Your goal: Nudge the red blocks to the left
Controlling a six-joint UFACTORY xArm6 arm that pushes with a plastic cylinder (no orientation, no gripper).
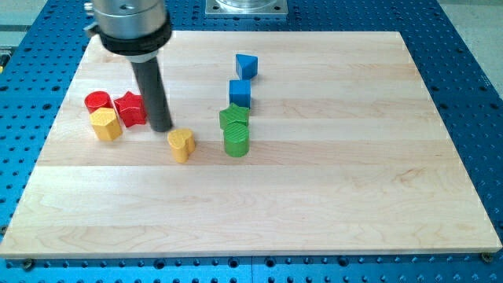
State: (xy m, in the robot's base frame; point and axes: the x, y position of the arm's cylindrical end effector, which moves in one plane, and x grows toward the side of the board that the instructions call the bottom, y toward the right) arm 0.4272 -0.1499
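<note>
My tip (161, 128) sits just right of the red star (130, 108). Red cylinder (97, 101) and yellow block (105, 123) crowd the star's left. Yellow heart (181, 145) stands near the tip's lower right.

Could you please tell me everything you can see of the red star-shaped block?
The red star block is a small, glossy-looking star-shaped piece lying flat on the wooden board, towards the view's left. Its right side is partly hidden behind the dark rod, whose tip stands right beside it, seemingly in contact. On its left it sits against the red round block, and the yellow block lies at its lower left, touching or nearly so. It looks upright and undamaged.
</note>
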